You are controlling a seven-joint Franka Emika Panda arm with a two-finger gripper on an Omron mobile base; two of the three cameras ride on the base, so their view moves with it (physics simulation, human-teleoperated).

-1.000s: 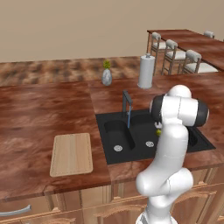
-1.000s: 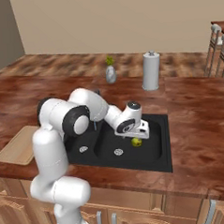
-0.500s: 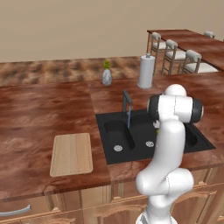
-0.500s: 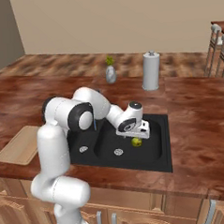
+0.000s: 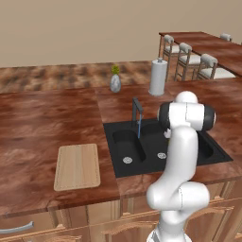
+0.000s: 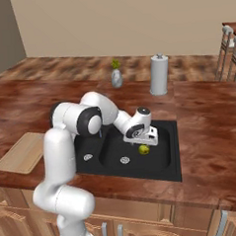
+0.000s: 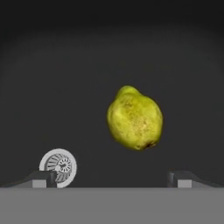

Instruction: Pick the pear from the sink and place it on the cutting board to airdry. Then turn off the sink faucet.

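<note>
Pear (image 7: pixel 134 118) lies on the floor of the sink's (image 6: pixel 168 167) wide basin, beside the round drain (image 7: pixel 58 165). Gripper (image 6: pixel 142 140) hangs directly above the pear, fingers (image 7: pixel 41 178) spread wide apart, not touching it. Faucet (image 5: pixel 137 111) runs, water stream falling left of the pear. Cutting board (image 5: pixel 77 166) sits well left of the sink.

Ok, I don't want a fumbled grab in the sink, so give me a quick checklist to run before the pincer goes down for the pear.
1. Pincer open: ok, tips spread wide.
2. Pear between the tips: ok, though nearer one tip than the other.
3. Pear free of clutter: ok, bare sink floor around it, drain off to the side.
4. Fingers around the pear: not ok, it lies beyond the tips.
5. Cutting board free to receive it: ok.
6. Sink faucet off: not ok, water running.
</note>
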